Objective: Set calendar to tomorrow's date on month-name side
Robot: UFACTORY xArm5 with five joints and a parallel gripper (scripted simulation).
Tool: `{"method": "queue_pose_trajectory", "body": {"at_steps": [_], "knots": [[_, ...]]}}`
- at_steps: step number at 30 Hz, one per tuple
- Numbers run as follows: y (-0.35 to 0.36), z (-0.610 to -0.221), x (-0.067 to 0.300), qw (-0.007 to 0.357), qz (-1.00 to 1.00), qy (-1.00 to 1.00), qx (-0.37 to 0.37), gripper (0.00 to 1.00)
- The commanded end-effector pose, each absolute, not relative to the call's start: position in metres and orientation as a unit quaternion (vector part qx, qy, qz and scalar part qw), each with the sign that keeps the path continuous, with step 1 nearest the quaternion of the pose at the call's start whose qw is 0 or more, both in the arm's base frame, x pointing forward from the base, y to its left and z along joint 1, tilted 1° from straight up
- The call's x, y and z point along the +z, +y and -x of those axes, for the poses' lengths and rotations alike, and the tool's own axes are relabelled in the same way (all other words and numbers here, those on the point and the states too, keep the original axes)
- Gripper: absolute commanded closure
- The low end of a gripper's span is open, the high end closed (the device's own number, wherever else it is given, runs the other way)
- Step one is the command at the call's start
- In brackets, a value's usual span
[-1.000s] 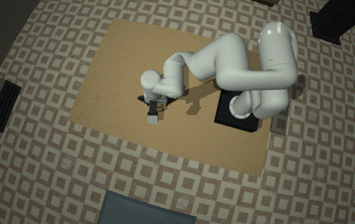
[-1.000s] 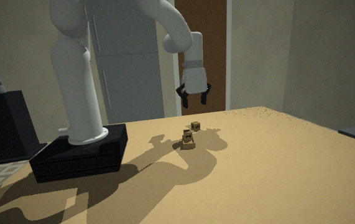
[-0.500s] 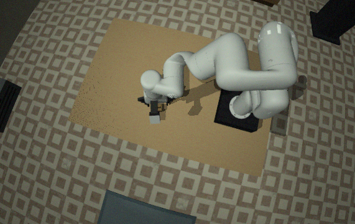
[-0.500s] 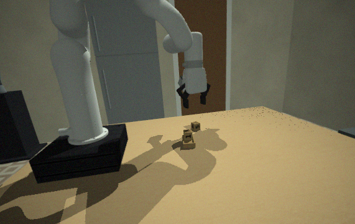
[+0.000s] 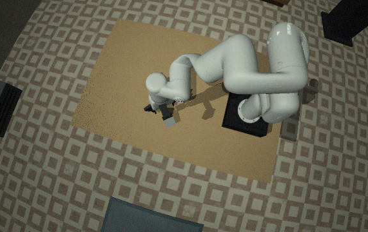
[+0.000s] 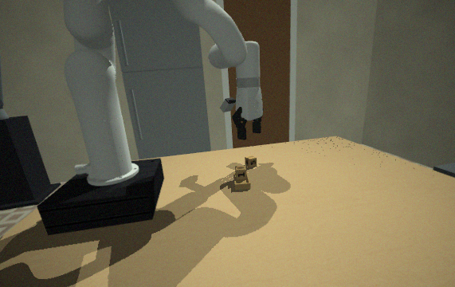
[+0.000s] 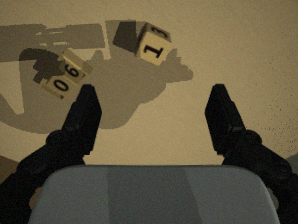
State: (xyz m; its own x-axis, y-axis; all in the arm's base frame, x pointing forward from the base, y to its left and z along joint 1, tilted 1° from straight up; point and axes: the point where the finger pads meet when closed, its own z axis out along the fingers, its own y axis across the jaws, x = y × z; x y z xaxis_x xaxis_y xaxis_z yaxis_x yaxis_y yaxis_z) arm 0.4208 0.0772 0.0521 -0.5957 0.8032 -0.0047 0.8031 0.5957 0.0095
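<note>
My gripper [image 6: 247,129] [image 7: 153,98] is open and empty and hangs well above the table [image 6: 331,223] [image 5: 122,64]. In the wrist view a loose wooden cube [image 7: 154,44] [image 6: 251,161] lies on the bare table ahead of the fingers, with a 1 on its top and a 3 on a side face. A second cube [image 7: 64,76] [image 6: 240,171] sits in the small wooden tray [image 6: 241,186] to the left of the loose one, with dark digits 0 and 6 showing, in the arm's shadow. The month's name cannot be read. In the overhead view the arm hangs close to the cubes.
The arm's black base [image 6: 100,199] [image 5: 245,122] stands on the table to the left of the tray. The table's far edge [image 6: 323,139] runs well behind the cubes. A dark cabinet [image 6: 8,159] stands beyond the table on the left.
</note>
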Motion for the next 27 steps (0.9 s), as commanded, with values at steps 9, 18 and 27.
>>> {"method": "queue_pose_trajectory", "body": {"at_steps": [9,18,27], "knots": [[0.0773,-0.4219,0.0524,0.006,-0.261,0.965,0.003,0.0],[0.0773,-0.4218,0.0518,0.007,-0.131,0.991,0.002,0.0],[0.0772,-0.4217,0.0511,0.007,0.015,1.0,0.001,0.0]]}}
